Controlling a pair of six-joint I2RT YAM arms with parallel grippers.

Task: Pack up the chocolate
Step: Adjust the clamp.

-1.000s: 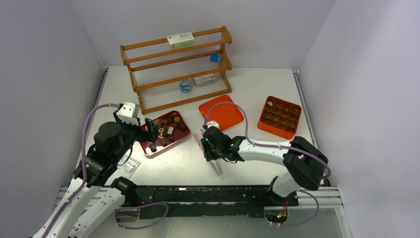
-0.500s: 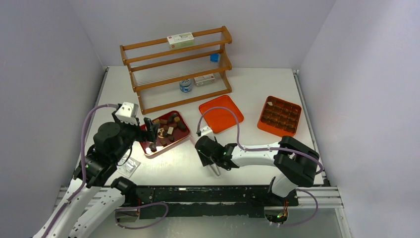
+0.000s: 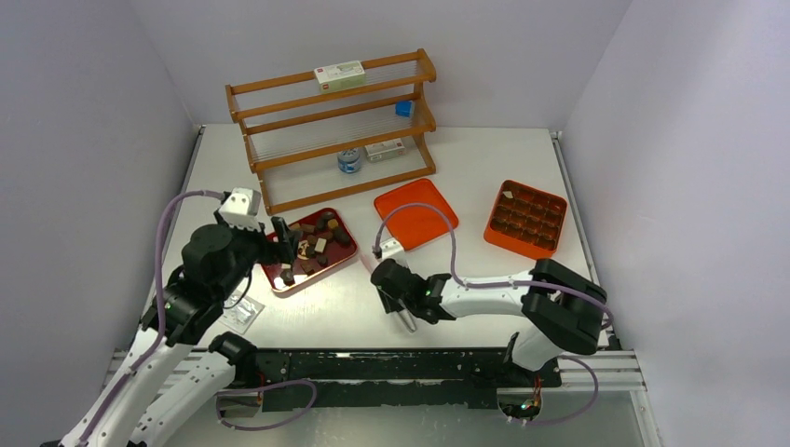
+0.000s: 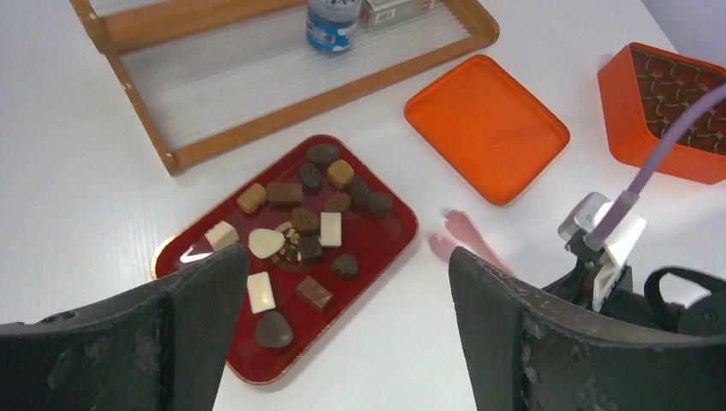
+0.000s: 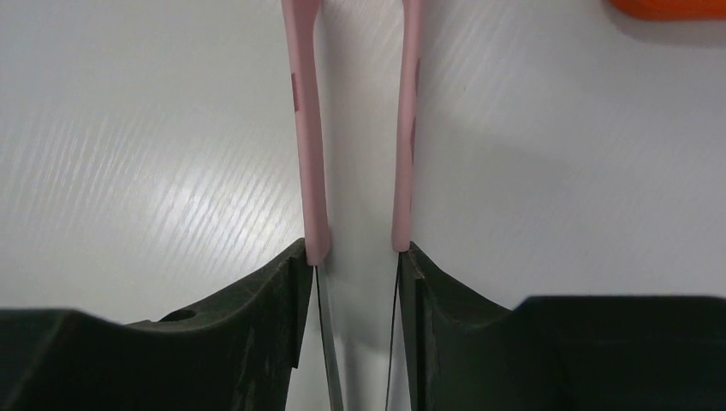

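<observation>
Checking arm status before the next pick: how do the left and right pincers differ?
The left pincer is spread wide and empty; the right pincer is closed on the pink plastic tongs. The left pincer hovers at the dark red square tray of brown and white chocolates; the right pincer sits low over white table, apart from that tray. Both have black fingers.

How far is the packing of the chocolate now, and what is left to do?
Done: the orange box stands open, its lid beside it, with one pale piece in a corner cell. In hand: the right claw grips the pink tongs; the left claw hangs open by the red tray. Left: nearly all the chocolate lies on that tray, not yet packed.
</observation>
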